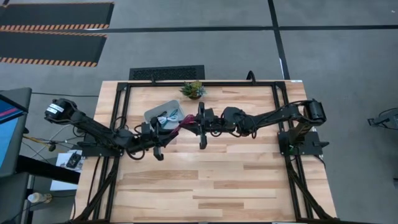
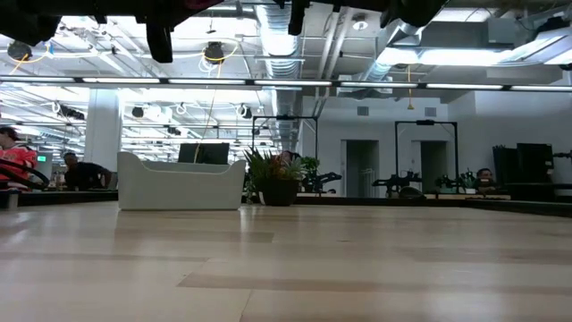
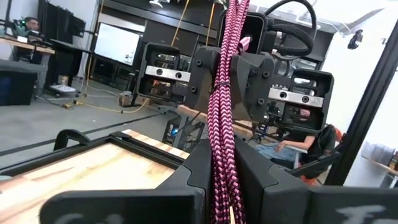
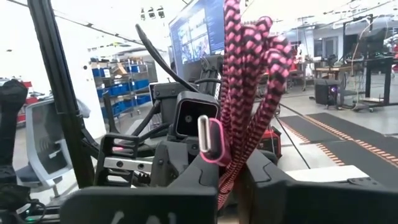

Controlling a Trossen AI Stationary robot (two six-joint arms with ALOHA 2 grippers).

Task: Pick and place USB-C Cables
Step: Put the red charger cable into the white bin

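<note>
A maroon braided USB-C cable bundle (image 1: pixel 185 127) hangs in the air over the middle of the table, between my two grippers. My left gripper (image 3: pixel 221 155) comes from the table's left and is shut on it. My right gripper (image 4: pixel 230 168) comes from the right and is shut on it too. The two face each other closely (image 1: pixel 175 130) (image 1: pixel 190 126). One metal USB-C plug (image 4: pixel 208 140) sticks out beside my right fingers. Just behind them the light grey bin (image 1: pixel 163 112) rests on the table with a white cable (image 1: pixel 165 118) in it. My left gripper pinches the maroon bundle's strands (image 3: pixel 219 165) between its two fingers, coming about level from the table's left. The bundle runs on from the fingers toward my right gripper, clear of the table. My right gripper pinches several strands of the same bundle (image 4: pixel 239 158) between its two fingers, close to the plug, coming about level from the table's right. The looped end (image 4: pixel 249 37) stands beyond the fingers. The cable is lifted clear of the table.
A small potted plant (image 1: pixel 193 89) stands at the far edge behind the bin, also seen in the low view (image 2: pixel 277 179). Black frame rails (image 1: pixel 121 118) run along the table's left and right sides. The near half of the wooden table (image 1: pixel 211 186) is bare.
</note>
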